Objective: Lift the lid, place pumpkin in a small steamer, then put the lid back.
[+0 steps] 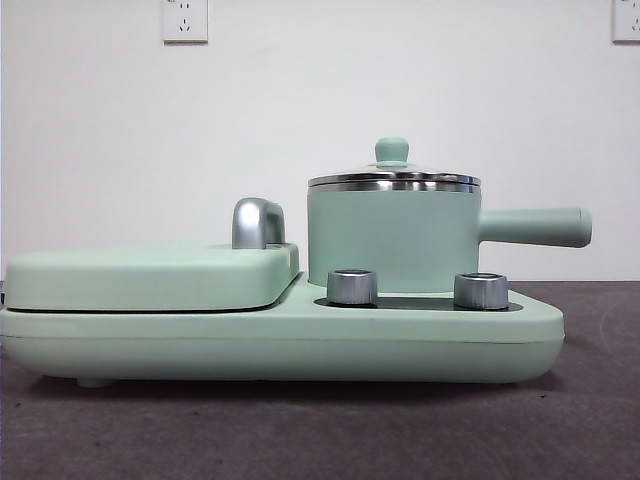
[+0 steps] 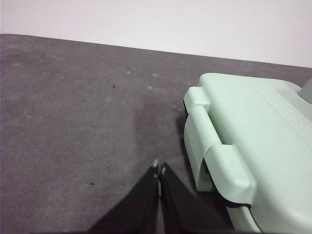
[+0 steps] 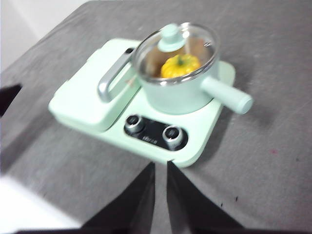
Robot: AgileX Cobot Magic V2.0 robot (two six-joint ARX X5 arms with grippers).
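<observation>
Two black grippers, both off the appliance and holding nothing: left gripper (image 2: 159, 168) has its pointed jaws pressed together over bare grey cloth, just beside the hinged end of the flat cover (image 2: 253, 131); right gripper (image 3: 160, 165) hangs back above the table with jaws nearly closed, a thin slit between them, the cooker base (image 3: 200, 131) ahead of its tips and well apart. Small steamer (image 1: 390, 240) is a smooth mint-green cylinder with a steel rim and a long straight side handle, seated on the base behind two round metal dials (image 1: 352, 287). Lid (image 1: 392, 178) is clear glass with a shiny steel rim and mint knob, sitting level on the pot. Pumpkin (image 3: 180, 66), glossy yellow-orange and ribbed with a green stem, is inside the steamer, seen through the glass. Chrome handle (image 1: 256, 222) curves up from the matte cover. Table (image 1: 300, 430) is dull grey felt-like fabric with open room around the base; plain white wall behind, with sockets (image 1: 185, 20).
</observation>
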